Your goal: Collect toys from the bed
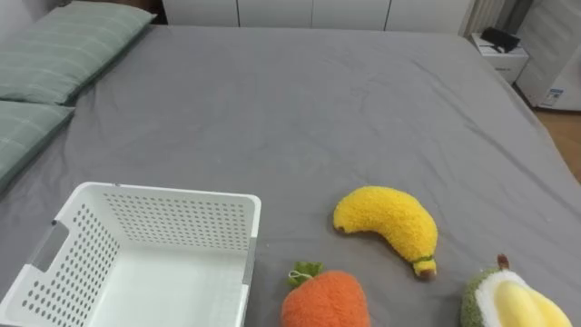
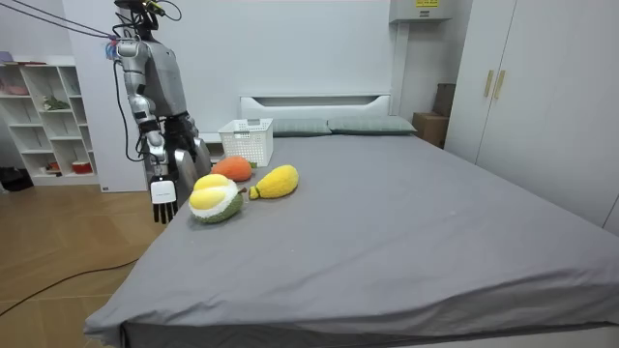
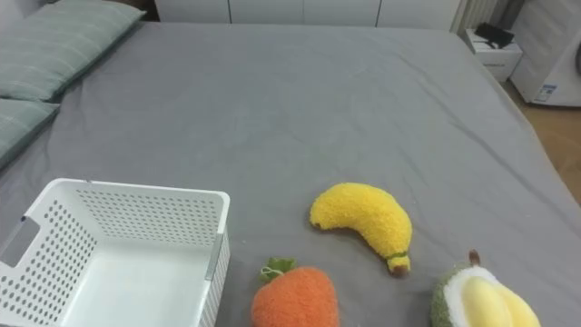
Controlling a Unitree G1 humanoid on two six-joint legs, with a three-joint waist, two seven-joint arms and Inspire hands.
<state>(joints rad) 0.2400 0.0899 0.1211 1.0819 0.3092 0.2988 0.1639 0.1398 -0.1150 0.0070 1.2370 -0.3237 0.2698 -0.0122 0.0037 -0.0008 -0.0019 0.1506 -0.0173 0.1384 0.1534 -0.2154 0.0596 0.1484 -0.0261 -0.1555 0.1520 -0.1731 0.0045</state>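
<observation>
Three plush toys lie on the grey bed (image 1: 300, 109) near its front edge: a yellow banana (image 1: 388, 225), an orange carrot (image 1: 325, 298) with a green top, and a green-and-yellow durian (image 1: 508, 302) at the lower right. An empty white perforated basket (image 1: 163, 193) stands to the left of the carrot. In the room view I stand upright at the bedside beside the durian (image 2: 215, 199). My right hand (image 2: 162, 198) hangs at my side below the mattress edge with its fingers straight. My left hand (image 2: 200, 155) hangs on my far side, mostly hidden by my body.
Two grey-green pillows (image 1: 64, 50) lie at the bed's left end. A white nightstand (image 1: 501, 50) stands beyond the far right corner. In the room view a shelf unit (image 2: 48, 116) is behind me and wardrobes (image 2: 542, 97) line the room view's right.
</observation>
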